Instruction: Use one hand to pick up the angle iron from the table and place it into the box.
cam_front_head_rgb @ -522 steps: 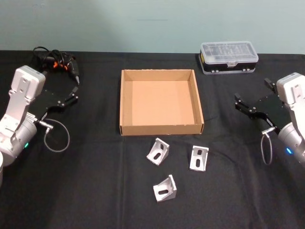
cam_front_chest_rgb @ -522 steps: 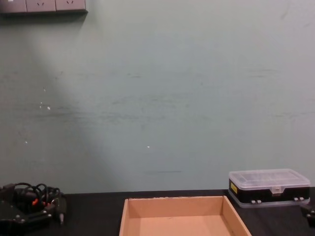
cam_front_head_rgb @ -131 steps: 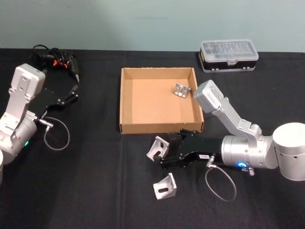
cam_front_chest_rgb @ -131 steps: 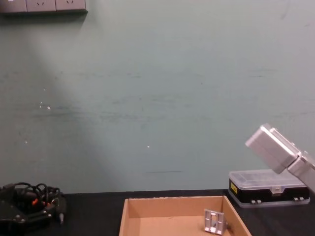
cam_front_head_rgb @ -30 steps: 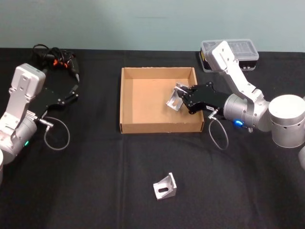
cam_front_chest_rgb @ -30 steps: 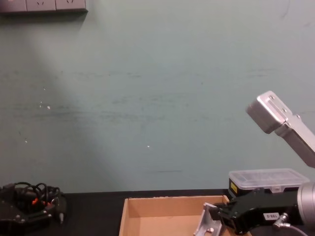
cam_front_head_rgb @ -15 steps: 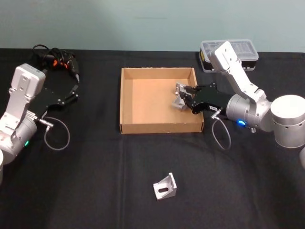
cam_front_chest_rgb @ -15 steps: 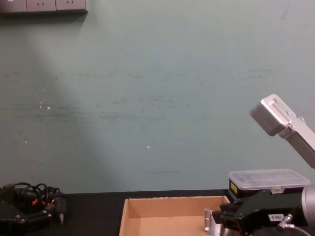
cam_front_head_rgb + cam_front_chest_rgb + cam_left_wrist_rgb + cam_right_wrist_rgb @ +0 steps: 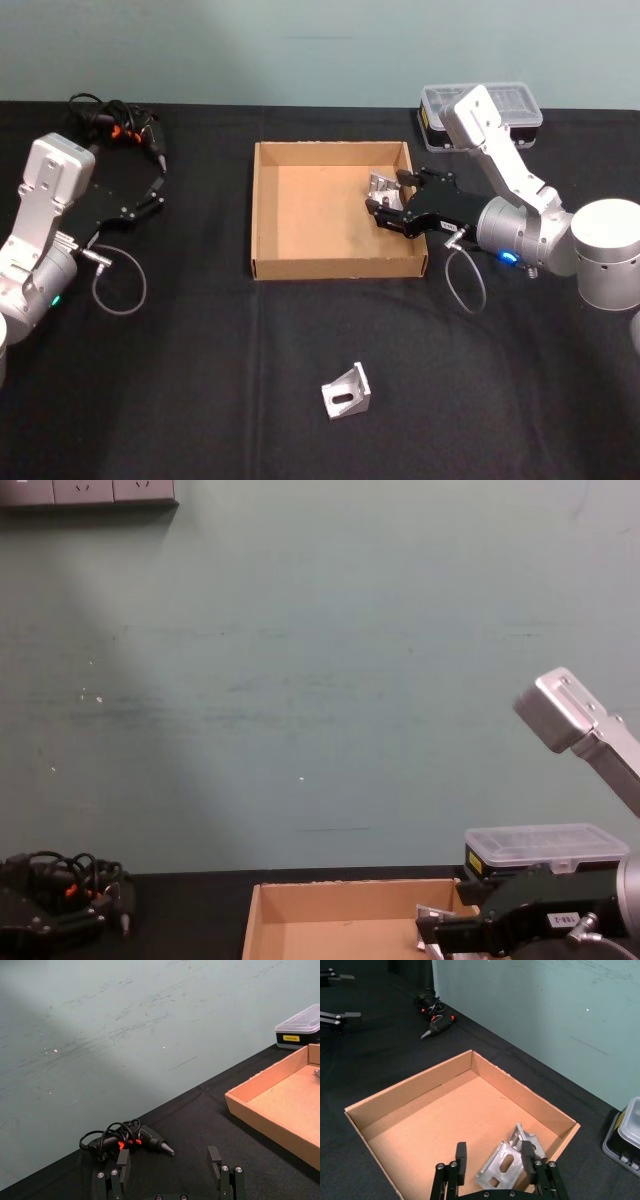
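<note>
The tan box (image 9: 338, 268) stands mid-table. My right gripper (image 9: 386, 192) hangs over the box's right side, fingers open. In the right wrist view one angle iron (image 9: 501, 1166) lies on the box (image 9: 410, 1091) floor between the spread fingers of that gripper (image 9: 494, 1152), and a second angle iron (image 9: 524, 1137) rests just beyond it by the wall. Another angle iron (image 9: 346, 392) lies on the black table (image 9: 200, 380) in front of the box. My left gripper (image 9: 150, 195) is parked open at the far left.
A black case with a clear lid (image 9: 481, 115) sits behind the box to the right. A hot glue gun with coiled cable (image 9: 120, 128) lies at the back left, beyond the left gripper (image 9: 168, 1160). A green wall closes the far side.
My right gripper carried an angle iron over the box's right side, lowered it, and has now opened; the iron rests on the box floor. The left arm has not moved.
</note>
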Tool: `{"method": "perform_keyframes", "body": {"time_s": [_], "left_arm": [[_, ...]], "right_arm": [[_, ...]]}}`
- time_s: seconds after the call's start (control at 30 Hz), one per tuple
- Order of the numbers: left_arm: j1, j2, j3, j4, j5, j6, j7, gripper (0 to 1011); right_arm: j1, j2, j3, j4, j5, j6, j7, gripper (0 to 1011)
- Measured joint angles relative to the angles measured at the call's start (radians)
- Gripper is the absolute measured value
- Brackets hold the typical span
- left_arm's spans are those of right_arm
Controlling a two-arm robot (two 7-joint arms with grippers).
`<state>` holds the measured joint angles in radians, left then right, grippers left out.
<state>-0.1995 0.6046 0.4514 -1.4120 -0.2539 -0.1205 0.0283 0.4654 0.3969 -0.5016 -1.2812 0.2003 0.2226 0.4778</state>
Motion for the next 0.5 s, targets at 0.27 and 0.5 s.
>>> {"method": "perform_keyframes", "body": {"time_s": [0.27, 0.5], "left_arm": [[0.000, 0.000, 0.000, 0.000, 0.000, 0.000, 0.000, 1000], [0.000, 0.000, 0.000, 0.000, 0.000, 0.000, 0.000, 1000]], "right_arm": [[-0.011, 0.001, 0.014, -0.016, -0.001, -0.006, 0.003, 901], [-0.025, 0.008, 0.034, -0.060, 0.007, -0.012, 0.002, 1003]]}}
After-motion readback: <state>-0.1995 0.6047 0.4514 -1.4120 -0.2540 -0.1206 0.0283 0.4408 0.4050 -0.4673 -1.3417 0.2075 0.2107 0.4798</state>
